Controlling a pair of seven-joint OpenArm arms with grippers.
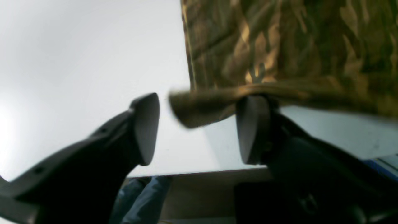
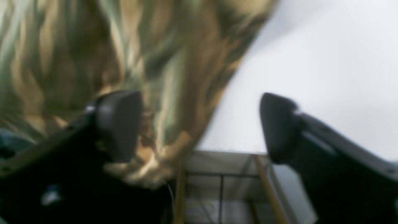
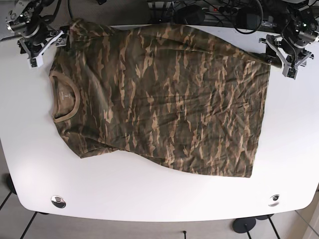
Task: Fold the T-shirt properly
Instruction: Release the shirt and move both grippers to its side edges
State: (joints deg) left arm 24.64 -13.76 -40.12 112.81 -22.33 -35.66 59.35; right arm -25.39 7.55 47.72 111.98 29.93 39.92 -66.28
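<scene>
- The brown-and-tan camouflage cotton T-shirt (image 3: 159,99) lies flat on the white table (image 3: 159,194), long axis running collar to hem between my 2 claws.
- My left claw (image 3: 285,52), spread, sits at its hem corner.
- My right claw (image 3: 42,42), spread, sits at its shoulder.

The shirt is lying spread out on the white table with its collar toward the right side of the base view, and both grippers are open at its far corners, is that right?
Not quite. In the base view the collar is toward the left side, not the right. The rest holds: the shirt lies spread on the white table, and the left gripper and right gripper are open at its far corners.
</scene>
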